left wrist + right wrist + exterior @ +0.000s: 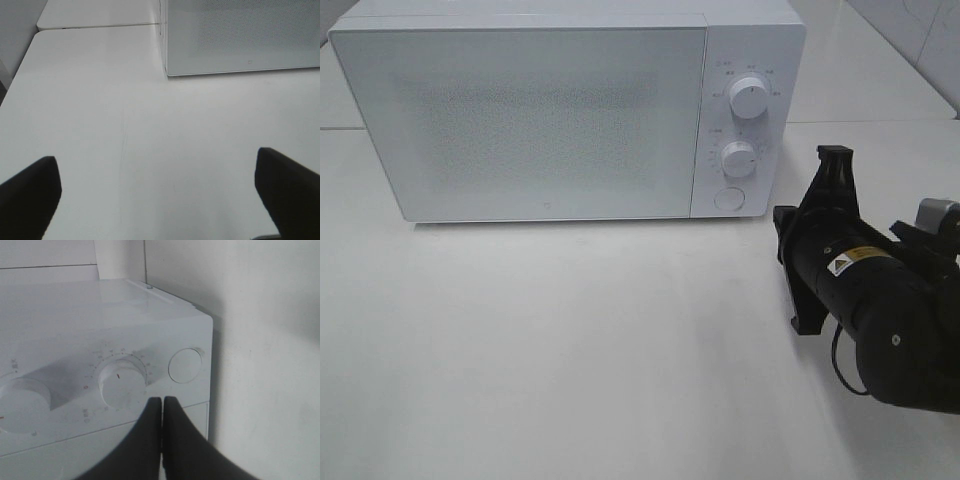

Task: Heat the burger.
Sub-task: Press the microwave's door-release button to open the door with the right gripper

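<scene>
The burger is out of view in all three views. The white microwave (pixel 540 110) stands at the back of the table with its door shut. My right gripper (pixel 782 235) is turned on its side just right of the microwave's control panel. In the right wrist view the right gripper (pixel 162 400) is shut on nothing, and its tips sit close to the lower knob (pixel 122 382), beside the round button (pixel 185 365). My left gripper (pixel 160 195) is open and empty, well above the bare table in front of the microwave's left corner (pixel 240 35).
The control panel carries an upper knob (pixel 748 97), a lower knob (pixel 738 159) and a round door button (pixel 728 199). The white table (pixel 570 350) stretches in front of the microwave. A tiled wall runs along the back right.
</scene>
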Controlling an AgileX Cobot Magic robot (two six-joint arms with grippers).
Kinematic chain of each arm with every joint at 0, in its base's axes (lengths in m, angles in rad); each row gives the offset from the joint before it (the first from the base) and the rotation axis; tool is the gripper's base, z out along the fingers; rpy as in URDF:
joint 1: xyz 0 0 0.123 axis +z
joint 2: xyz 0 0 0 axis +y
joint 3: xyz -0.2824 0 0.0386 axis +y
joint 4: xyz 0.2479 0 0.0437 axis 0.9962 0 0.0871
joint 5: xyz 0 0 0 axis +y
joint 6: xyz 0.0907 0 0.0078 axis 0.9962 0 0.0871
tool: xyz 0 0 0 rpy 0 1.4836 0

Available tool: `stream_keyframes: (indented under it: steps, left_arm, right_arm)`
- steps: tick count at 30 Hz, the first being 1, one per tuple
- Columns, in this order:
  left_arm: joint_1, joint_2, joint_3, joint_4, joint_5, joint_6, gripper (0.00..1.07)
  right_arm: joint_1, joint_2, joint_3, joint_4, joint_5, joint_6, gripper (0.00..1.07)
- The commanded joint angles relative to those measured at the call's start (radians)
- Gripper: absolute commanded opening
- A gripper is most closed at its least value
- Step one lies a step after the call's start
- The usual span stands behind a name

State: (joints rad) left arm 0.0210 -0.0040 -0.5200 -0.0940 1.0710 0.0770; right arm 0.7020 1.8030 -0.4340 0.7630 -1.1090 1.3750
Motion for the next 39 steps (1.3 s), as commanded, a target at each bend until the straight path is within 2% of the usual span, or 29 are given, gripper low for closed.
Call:
stream_keyframes:
  steps: [1, 8, 14, 23, 39]
  left_arm:
    - [0.001, -0.024, 0.004, 0.0, -0.003, -0.001, 0.98]
    - [0.001, -0.024, 0.004, 0.0, -0.003, -0.001, 0.98]
    - [0.001, -0.024, 0.004, 0.0, -0.003, -0.001, 0.98]
    - [0.001, -0.024, 0.004, 0.0, -0.003, -0.001, 0.98]
    - [0.001, -0.018, 0.004, 0.0, -0.003, -0.001, 0.98]
  right_arm:
    - [-0.036, 0.002, -0.036, -0.032, 0.038, -0.063, 0.0]
    - [-0.039, 0.012, -0.057, -0.033, 0.062, -0.087, 0.0]
    - [-0.062, 0.094, -0.102, -0.087, 0.062, -0.045, 0.0]
    - [-0.062, 0.182, -0.199, -0.089, 0.064, -0.043, 0.0]
    - [-0.086, 0.27, -0.294, -0.089, 0.09, -0.047, 0.0]
